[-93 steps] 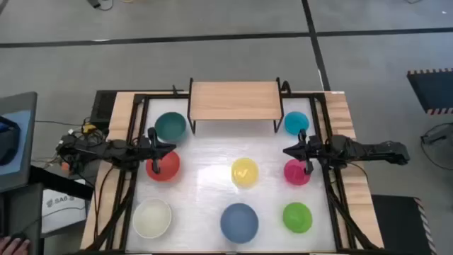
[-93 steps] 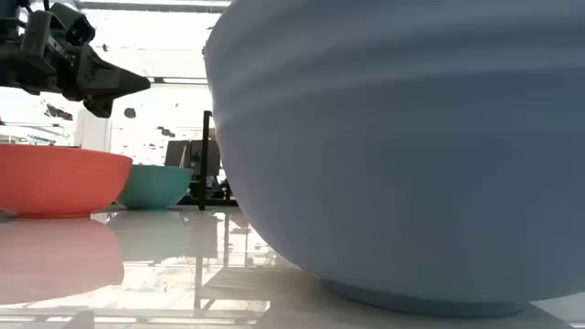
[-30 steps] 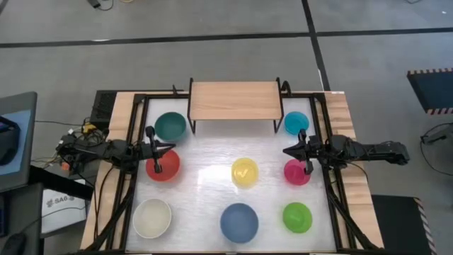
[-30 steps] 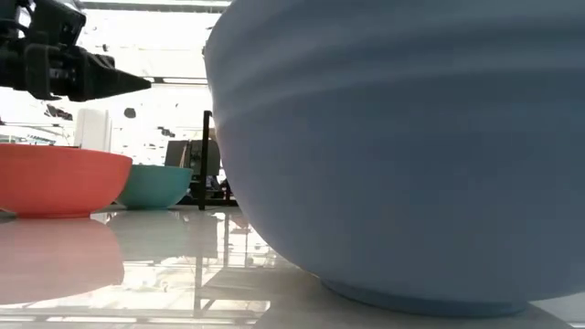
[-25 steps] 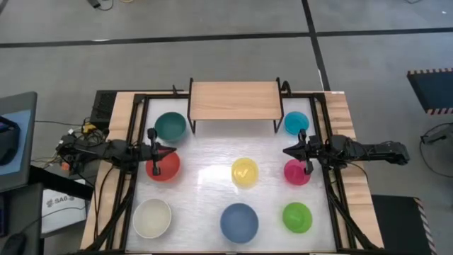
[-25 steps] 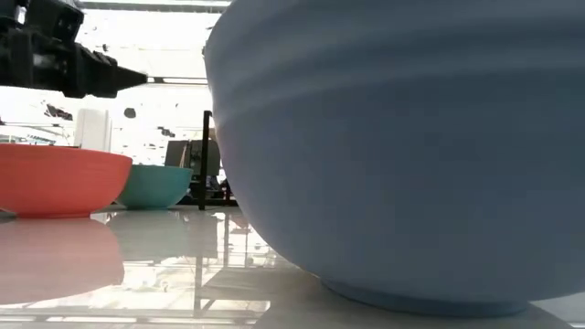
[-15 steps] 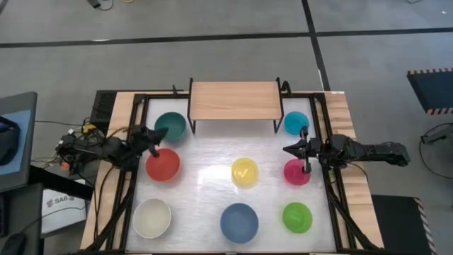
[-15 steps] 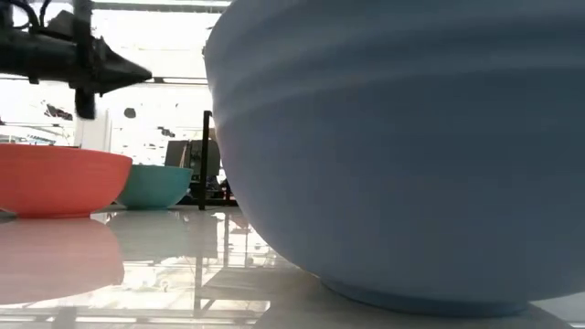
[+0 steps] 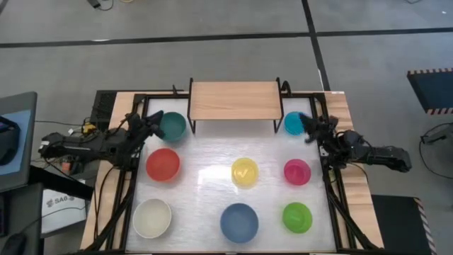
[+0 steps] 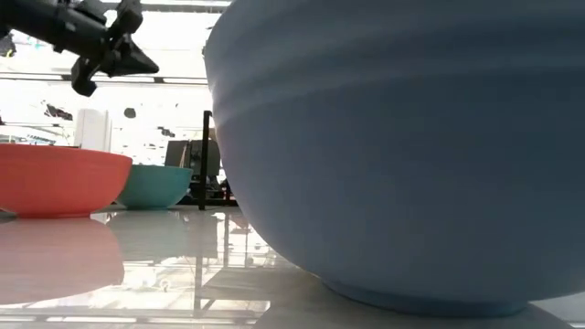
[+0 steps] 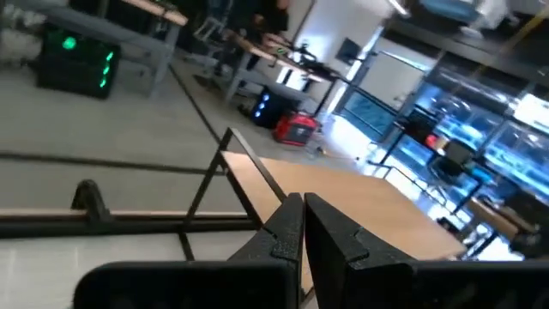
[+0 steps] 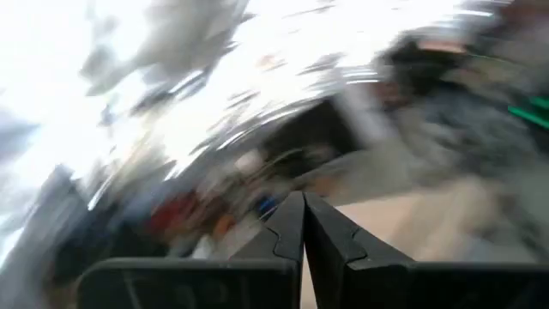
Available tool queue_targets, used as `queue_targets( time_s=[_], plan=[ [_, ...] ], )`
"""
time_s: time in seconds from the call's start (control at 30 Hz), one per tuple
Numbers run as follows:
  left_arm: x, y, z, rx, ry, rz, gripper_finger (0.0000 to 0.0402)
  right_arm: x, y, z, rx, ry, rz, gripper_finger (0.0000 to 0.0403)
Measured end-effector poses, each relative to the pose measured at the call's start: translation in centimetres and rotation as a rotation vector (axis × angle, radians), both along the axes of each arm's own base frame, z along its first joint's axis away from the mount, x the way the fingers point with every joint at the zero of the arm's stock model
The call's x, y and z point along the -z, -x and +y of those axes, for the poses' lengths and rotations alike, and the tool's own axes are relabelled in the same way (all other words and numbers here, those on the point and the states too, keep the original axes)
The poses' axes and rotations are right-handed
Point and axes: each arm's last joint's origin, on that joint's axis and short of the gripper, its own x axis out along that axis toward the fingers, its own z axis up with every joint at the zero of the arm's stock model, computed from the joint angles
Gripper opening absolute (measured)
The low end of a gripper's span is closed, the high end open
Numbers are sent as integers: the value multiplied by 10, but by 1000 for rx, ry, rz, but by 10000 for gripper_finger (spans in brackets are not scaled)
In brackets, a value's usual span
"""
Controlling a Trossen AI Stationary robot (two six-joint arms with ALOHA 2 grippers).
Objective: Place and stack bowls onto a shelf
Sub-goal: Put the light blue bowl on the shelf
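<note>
Eight bowls stand on the white tabletop: dark teal [image 9: 171, 125], cyan [image 9: 296, 123], red [image 9: 163, 164], yellow [image 9: 244, 172], magenta [image 9: 296, 171], white [image 9: 152, 217], blue [image 9: 238, 222] and lime green [image 9: 297, 217]. The light-wood shelf [image 9: 233, 100] stands bare at the far edge on black legs. My left gripper [image 9: 158, 119] is shut and raised beside the dark teal bowl's left rim, pointing level; the low view shows it high above the red bowl [image 10: 59, 178]. My right gripper [image 9: 306, 127] is shut at the cyan bowl's right rim, above it.
A black frame [image 9: 134, 142] runs along the tabletop's left and right sides, with wooden strips outside it. Free white surface lies between the shelf and the yellow bowl. In the low view the blue bowl [image 10: 402, 155] fills most of the picture.
My left gripper has risen and swung toward the far edge, from over the red bowl to beside the dark teal bowl, rolling as it went. My right gripper has swung from the magenta bowl toward the cyan bowl and turned. Both stay shut. No bowl has moved.
</note>
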Motion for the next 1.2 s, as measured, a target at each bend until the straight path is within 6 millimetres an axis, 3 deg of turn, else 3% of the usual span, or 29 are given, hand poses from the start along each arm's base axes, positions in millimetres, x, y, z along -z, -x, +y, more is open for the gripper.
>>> queue_targets(
  time_s=[0.07, 0.3, 0.6, 0.87, 1.03, 1.2],
  plan=[
    [-5, -4, 4, 17, 25, -28, 3, 5, 0, -4, 69, -110, -58, 36],
    [-6, -12, 20, 46, 181, 25, 65, 12, -4, -9, -1, -150, 17, 50],
    [-19, -8, 54, 1, 369, 115, 149, -9, -9, -9, -69, -141, 99, 133],
    [-26, -2, 88, -61, 514, 288, 158, -36, -18, -16, -11, -177, 185, 219],
    [-22, -5, 106, -53, 629, 329, 159, -51, -28, -25, 9, -266, 299, 223],
    [-16, -14, 117, -28, 684, 359, 159, -67, -31, -32, 85, -372, 563, 213]
  ],
)
